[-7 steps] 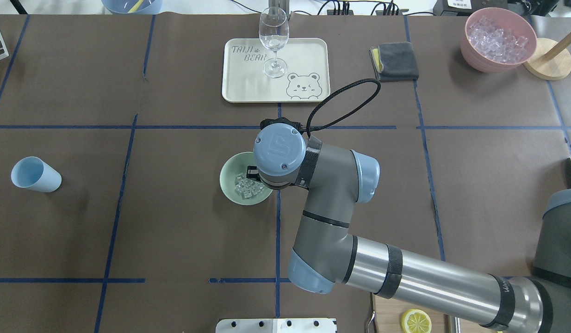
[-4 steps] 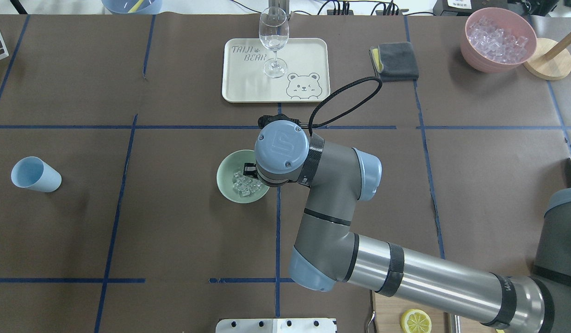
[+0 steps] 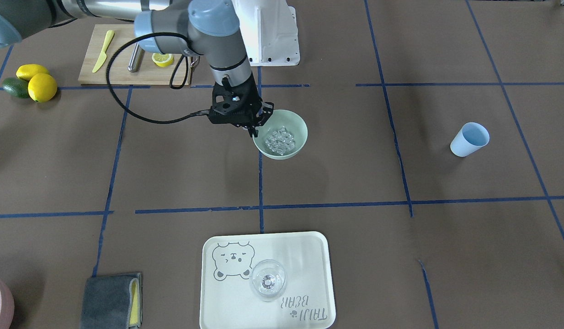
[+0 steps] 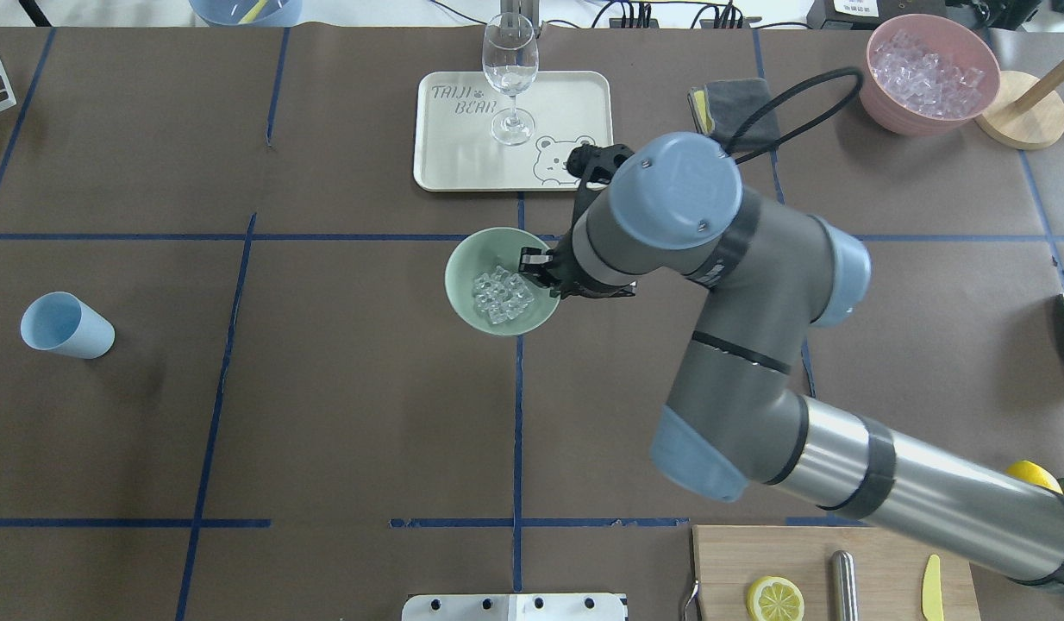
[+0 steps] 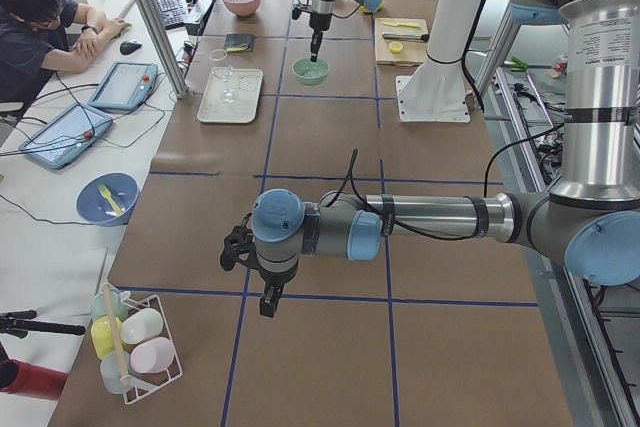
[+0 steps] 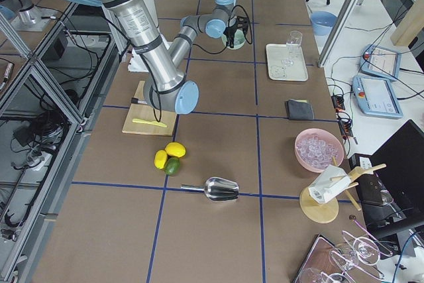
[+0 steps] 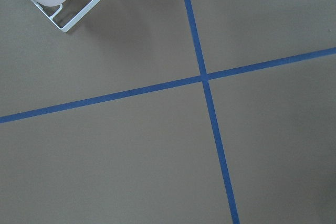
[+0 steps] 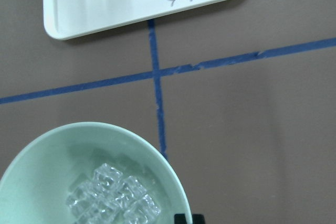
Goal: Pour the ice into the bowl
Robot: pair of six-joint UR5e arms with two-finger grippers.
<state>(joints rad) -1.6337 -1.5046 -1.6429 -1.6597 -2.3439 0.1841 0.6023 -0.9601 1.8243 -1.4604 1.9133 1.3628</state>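
Right wrist view shows ice point(image 8: 113, 198) in the bowl point(image 8: 47, 166); left wrist, tape point(image 7: 205, 77).

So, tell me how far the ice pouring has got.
Done: the small clear ice cubes lie piled in the round pale mint-green bowl. In hand: the right claw sits at that bowl's rim and looks clamped on it. Left: apparently only carrying the lifted bowl away; nothing is held over it to pour from. The left claw hangs far off, uninvolved.
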